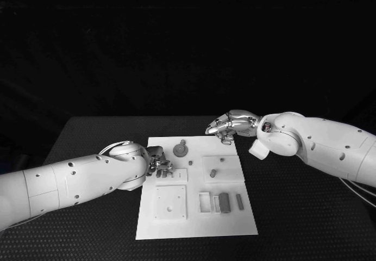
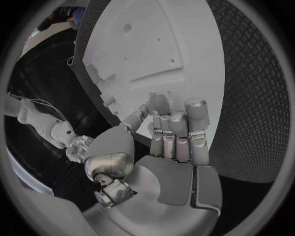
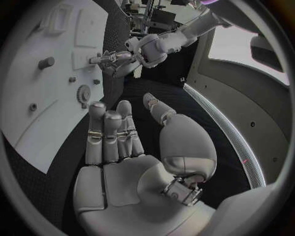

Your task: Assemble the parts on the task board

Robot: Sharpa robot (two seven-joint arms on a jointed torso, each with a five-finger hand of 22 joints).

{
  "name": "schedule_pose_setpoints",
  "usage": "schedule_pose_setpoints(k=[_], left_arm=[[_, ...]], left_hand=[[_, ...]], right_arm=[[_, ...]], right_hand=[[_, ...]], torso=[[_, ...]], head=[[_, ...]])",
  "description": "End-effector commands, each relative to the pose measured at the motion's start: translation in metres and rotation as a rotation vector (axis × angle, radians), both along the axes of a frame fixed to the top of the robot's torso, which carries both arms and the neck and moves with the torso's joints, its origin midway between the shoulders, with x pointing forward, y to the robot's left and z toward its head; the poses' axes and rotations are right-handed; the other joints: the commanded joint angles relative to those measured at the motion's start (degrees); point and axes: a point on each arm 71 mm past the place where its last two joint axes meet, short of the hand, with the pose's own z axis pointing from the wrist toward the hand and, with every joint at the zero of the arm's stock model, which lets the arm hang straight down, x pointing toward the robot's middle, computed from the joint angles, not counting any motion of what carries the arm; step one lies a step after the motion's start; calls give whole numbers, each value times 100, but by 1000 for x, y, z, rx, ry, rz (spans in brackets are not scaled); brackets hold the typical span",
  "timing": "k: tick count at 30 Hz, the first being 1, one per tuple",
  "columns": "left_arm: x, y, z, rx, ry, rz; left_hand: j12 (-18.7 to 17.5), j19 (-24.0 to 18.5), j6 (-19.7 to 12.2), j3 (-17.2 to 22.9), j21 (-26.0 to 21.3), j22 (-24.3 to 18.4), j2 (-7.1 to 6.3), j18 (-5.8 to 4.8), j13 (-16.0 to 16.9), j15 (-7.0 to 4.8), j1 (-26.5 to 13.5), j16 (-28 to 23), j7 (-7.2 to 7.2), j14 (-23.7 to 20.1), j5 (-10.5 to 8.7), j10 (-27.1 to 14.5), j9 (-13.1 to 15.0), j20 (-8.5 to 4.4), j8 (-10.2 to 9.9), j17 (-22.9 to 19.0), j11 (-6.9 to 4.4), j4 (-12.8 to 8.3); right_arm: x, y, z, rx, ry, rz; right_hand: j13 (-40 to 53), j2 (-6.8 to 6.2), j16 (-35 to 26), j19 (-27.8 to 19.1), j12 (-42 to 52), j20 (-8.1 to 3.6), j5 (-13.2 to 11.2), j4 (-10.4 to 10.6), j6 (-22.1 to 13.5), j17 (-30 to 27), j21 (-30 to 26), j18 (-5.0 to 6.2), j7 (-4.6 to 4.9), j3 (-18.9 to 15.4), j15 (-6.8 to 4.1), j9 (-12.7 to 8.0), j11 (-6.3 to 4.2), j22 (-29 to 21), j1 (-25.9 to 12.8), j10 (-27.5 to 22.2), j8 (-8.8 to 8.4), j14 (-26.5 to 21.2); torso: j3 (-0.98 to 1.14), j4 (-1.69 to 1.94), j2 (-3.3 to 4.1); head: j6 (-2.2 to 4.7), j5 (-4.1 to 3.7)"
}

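A black table [image 1: 305,217] with a finely dimpled, rubbery-looking mat top stands in the middle of a very dark space; its far edge [image 1: 141,117] runs straight across, and behind it everything falls away into blackness with no wall to make out. At the edges of the wrist views, a cluttered stretch of room [image 3: 161,12] shows blurred dark equipment, too small to tell apart, under brighter light.

task board [image 1: 196,225]: white, flat, table centre | parts [image 1: 225,202]: grey, lying on it
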Motion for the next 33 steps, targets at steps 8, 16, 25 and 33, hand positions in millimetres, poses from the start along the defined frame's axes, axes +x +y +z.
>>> schedule_pose_setpoints(k=[8,16,25,33], left_arm=[[2,-4,-3,-8,109,-7],[3,-6,-3,9,115,-8],[4,-10,-3,21,104,-21],[6,-12,-3,29,98,-22]], left_hand=[[24,-98,-31,301,13,116,63,274,9,-76,139,18,24,-61,-8,-45,2,-35,-3,0,16,91],[26,-103,-34,297,15,118,66,274,11,-74,143,21,25,-66,-9,-48,3,-35,-3,2,18,88],[29,-108,-38,291,17,119,67,273,14,-71,148,25,28,-72,-10,-53,5,-34,-4,5,20,85],[30,-112,-41,287,19,119,67,273,15,-70,149,27,29,-76,-10,-56,6,-33,-4,6,22,85]], right_arm=[[-1,3,0,4,2,23],[-1,3,0,5,2,23],[-1,3,0,5,2,23],[-1,3,0,5,1,23]], right_hand=[[-9,16,-32,-37,14,-22,-22,-15,-3,-9,-28,251,55,3,1,7,10,101,-42,-36,-24,-55],[-12,16,-32,-38,15,-21,-22,-15,-4,-9,-29,251,55,3,1,7,11,101,-42,-38,-24,-56],[-15,17,-32,-38,18,-21,-22,-15,-3,-9,-29,251,55,4,1,8,11,101,-43,-40,-23,-57],[-18,18,-32,-38,20,-20,-22,-13,-3,-9,-30,251,56,4,2,8,11,102,-46,-41,-23,-58]], torso=[[4,5,2],[2,1,0],[4,0,0],[2,1,1]], head=[[-11,1],[-17,1],[-27,-8],[-27,-14]])
